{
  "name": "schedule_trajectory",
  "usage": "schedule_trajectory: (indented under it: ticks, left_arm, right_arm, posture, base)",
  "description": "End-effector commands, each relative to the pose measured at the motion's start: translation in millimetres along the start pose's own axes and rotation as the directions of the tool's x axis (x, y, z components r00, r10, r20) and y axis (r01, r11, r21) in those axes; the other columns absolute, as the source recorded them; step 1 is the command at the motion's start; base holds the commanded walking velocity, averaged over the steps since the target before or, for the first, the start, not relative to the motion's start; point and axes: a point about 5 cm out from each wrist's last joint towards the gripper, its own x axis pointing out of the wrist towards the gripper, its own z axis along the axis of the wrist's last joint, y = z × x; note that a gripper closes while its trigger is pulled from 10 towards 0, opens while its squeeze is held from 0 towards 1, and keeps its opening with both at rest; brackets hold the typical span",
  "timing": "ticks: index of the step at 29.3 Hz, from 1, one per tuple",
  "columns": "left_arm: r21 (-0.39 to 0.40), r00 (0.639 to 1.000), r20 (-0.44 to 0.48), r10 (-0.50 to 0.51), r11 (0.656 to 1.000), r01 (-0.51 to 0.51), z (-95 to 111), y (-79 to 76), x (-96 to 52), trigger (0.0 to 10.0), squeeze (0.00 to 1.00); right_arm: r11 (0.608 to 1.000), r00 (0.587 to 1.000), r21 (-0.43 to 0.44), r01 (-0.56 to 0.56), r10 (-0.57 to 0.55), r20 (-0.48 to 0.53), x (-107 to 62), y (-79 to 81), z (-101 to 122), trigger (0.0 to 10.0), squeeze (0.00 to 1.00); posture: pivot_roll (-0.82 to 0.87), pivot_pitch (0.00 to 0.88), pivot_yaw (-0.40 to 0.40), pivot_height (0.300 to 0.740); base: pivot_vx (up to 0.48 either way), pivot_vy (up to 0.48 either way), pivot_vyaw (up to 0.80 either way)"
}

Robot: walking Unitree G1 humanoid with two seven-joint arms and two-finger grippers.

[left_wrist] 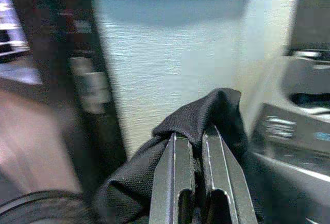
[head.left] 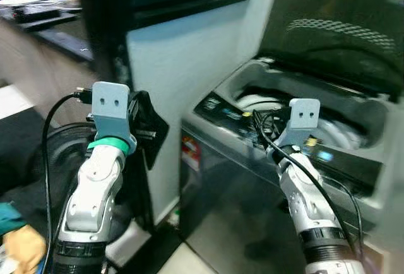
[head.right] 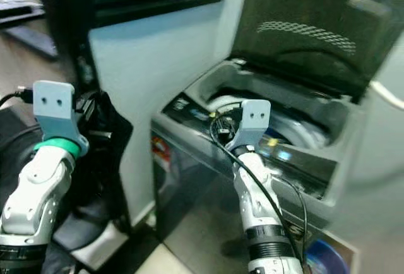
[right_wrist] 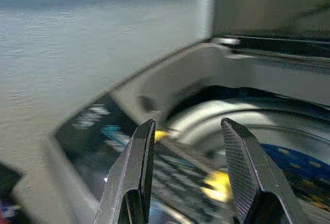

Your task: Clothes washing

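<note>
A grey top-loading washing machine [head.left: 252,204] stands on my right with its dark lid [head.left: 341,28] raised and its drum opening [head.left: 265,100] showing. My left gripper [left_wrist: 192,137] is shut on a black cloth [left_wrist: 206,110], held up in the air to the left of the machine, in front of the white wall; the cloth [head.left: 150,129] drapes over the fingers. My right gripper [right_wrist: 188,126] is open with nothing between its fingers, hovering over the machine's control panel [right_wrist: 98,126] at the drum's rim. Something blue with yellow dots [right_wrist: 294,157] lies inside the drum.
A white wall panel [head.left: 183,59] rises between the two arms. A dark round object [head.left: 63,151] sits low on the left, with teal and orange items [head.left: 19,242] beside it. A blue tub [head.right: 328,261] stands on the floor at the machine's right.
</note>
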Motion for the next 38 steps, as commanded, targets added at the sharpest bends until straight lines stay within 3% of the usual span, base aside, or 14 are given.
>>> schedule_trajectory:
  ticks: [1,20,38]
  left_arm:
    - [-0.003,1.000,0.004,-0.005,1.000,0.005,1,0.0,0.6,10.0,0.00]
    - [-0.005,0.998,0.058,-0.009,1.000,0.009,15,2.1,1.2,10.0,0.00]
    - [-0.007,0.999,0.034,-0.028,1.000,0.028,12,0.2,0.1,10.0,0.00]
  right_arm:
    - [1.000,1.000,0.006,-0.006,0.006,0.000,1.2,3.5,0,10.0,0.00]
    - [1.000,0.999,0.021,-0.013,0.012,0.029,5.1,7.4,9,10.0,0.00]
    - [1.000,1.000,0.023,-0.007,0.007,0.021,4.6,7.0,7,10.0,0.00]
  posture:
    - [0.01,0.054,-0.002,0.740]
    - [0.02,0.059,-0.006,0.740]
    - [0.02,0.062,-0.005,0.740]
  base:
    - [0.000,0.000,-0.80]
    - [0.000,0.000,-0.80]
    - [0.000,0.000,-0.80]
